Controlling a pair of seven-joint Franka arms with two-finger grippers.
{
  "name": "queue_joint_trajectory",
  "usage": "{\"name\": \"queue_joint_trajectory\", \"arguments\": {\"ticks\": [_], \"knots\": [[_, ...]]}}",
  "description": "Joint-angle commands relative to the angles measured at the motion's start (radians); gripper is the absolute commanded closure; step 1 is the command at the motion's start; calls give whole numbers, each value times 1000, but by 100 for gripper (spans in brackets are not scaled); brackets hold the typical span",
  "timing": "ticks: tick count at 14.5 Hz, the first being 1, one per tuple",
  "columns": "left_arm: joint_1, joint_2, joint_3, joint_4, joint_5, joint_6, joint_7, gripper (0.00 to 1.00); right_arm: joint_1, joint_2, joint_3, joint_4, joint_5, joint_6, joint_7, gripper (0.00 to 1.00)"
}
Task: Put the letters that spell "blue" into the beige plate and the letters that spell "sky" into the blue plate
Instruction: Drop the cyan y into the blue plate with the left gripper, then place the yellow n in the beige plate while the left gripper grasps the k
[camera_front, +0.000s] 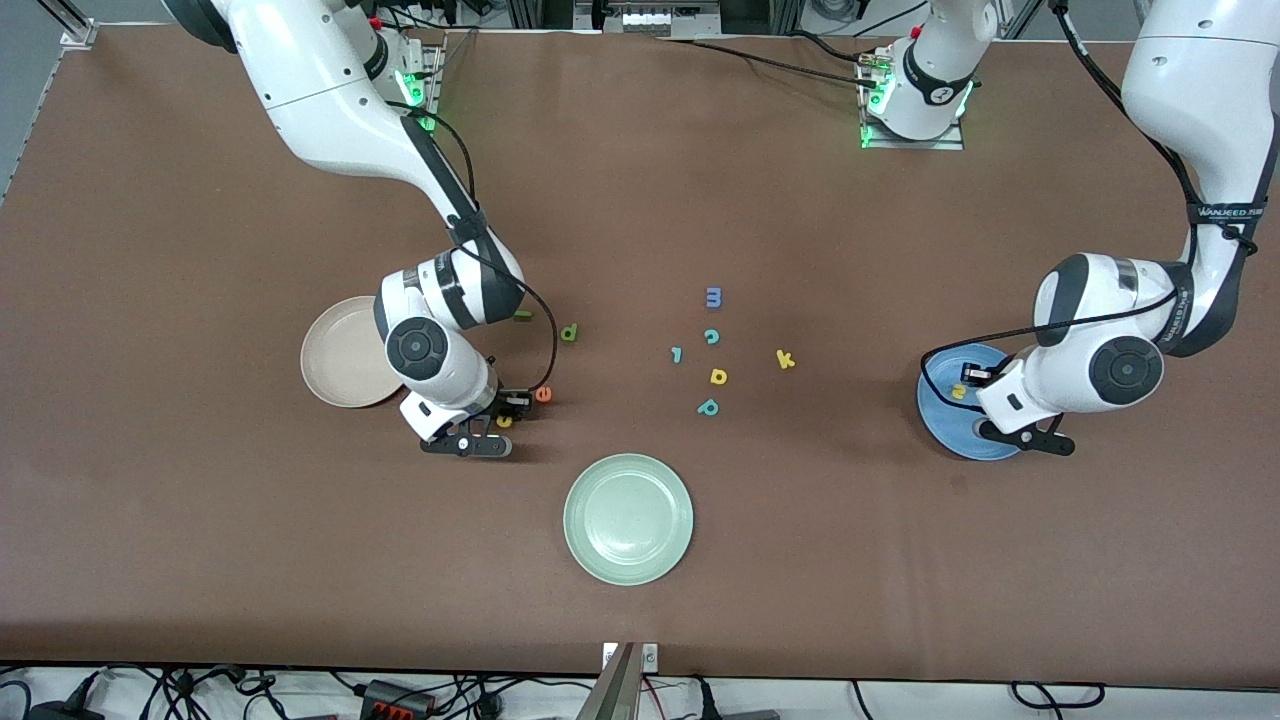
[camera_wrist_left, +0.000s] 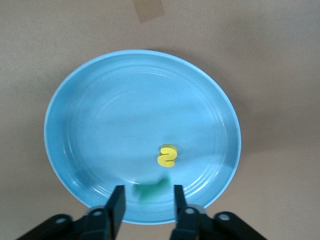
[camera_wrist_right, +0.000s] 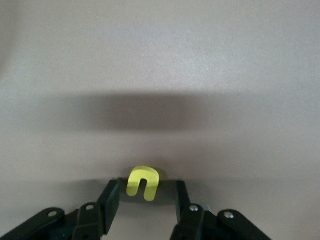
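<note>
s (camera_wrist_left: 166, 155) in round plate (camera_wrist_left: 75, 125)

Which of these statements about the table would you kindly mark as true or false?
1. The yellow s lies in the blue plate. True.
2. The yellow k is in the blue plate. False: it lies on the table, among the loose letters.
3. The right gripper has its fingers either side of the yellow u. True.
4. The beige plate holds the orange e. False: the e lies on the table beside the right gripper.
</note>
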Motion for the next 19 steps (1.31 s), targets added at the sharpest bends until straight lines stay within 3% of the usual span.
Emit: {"name": "queue_joint_trajectory", "arguments": {"ticks": [1,4,5,7,9,12,19], "knots": [[9,-7,-22,-3,6,0,16,0,-3,23,5,38,11,-13,4,62],[0,-13,-26,1,6,-4,-2,0,-3,23,5,38,11,-13,2,73],[0,-16,-32,1,6,-6,-2,0,-5,23,5,38,10,-13,1,81],[2,-21,-75,1,4,-21,-45,0,-6,15,5,38,9,-28,-2,88],[3,-21,-152,-4,6,-34,-152,0,-18,-12,3,32,13,-64,-2,90],[-3,-7,-224,-27,6,-24,-330,0,-73,-111,2,-3,13,-254,-42,90],[-193,65,-244,-81,12,156,-738,0,-173,-316,-18,-350,-6,-253,-166,90]]}}
